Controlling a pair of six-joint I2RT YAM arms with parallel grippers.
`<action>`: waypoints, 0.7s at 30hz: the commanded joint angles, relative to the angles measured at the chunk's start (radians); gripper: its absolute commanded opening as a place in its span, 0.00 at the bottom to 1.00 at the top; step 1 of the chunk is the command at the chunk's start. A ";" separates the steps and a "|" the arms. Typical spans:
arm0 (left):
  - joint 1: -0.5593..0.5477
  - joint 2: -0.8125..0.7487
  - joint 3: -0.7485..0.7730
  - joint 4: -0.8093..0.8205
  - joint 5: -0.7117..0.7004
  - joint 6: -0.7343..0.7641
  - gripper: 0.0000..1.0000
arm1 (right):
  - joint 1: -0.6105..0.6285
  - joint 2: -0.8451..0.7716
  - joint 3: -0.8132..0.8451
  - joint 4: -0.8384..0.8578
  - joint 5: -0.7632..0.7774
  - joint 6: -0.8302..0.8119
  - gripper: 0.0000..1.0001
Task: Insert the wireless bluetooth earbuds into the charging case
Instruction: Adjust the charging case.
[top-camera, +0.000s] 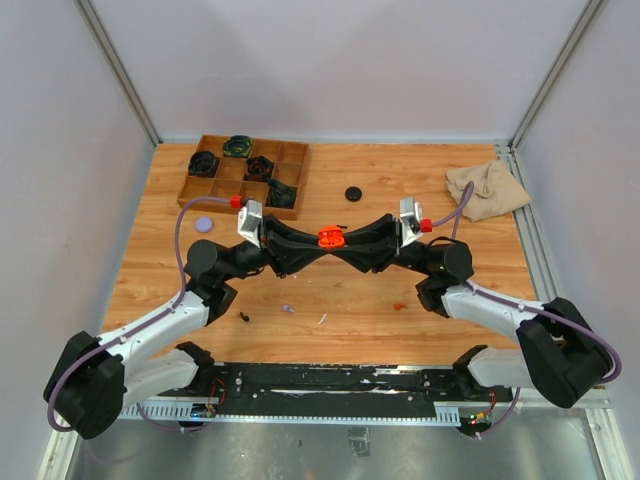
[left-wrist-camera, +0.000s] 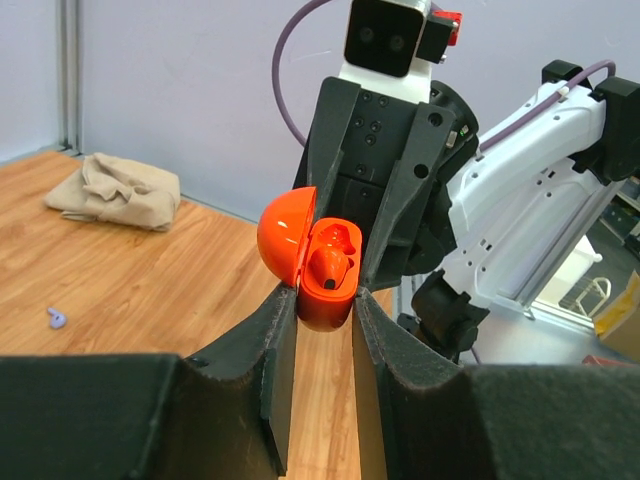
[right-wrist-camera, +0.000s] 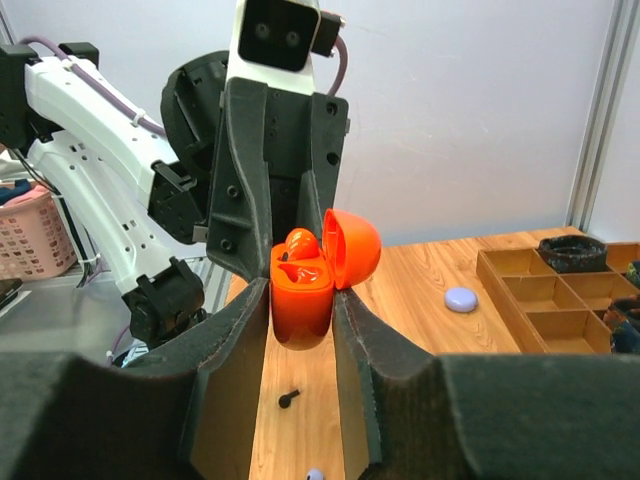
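Left gripper (left-wrist-camera: 320, 295), orange case (left-wrist-camera: 326, 312), earbud (left-wrist-camera: 333, 266) inside

You are getting bright, even overhead light; the worktop (top-camera: 400, 290) is showing only faint, soft shadows. Near each wrist lens, the left claw (left-wrist-camera: 322, 300) and right claw (right-wrist-camera: 300, 295) are blurring darkly.

Open orange-red charging case (left-wrist-camera: 322, 300) aloft, one matching earbud (left-wrist-camera: 332, 266) inside, perhaps a second.
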 joint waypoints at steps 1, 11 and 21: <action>-0.008 -0.019 -0.016 0.000 0.016 0.013 0.08 | -0.028 -0.040 -0.004 0.030 -0.001 0.006 0.33; -0.006 -0.038 -0.014 -0.029 0.009 0.033 0.08 | -0.038 -0.032 -0.007 0.027 -0.017 0.017 0.25; -0.006 -0.011 -0.017 0.001 0.026 0.010 0.37 | -0.035 -0.003 0.019 0.065 -0.033 0.077 0.07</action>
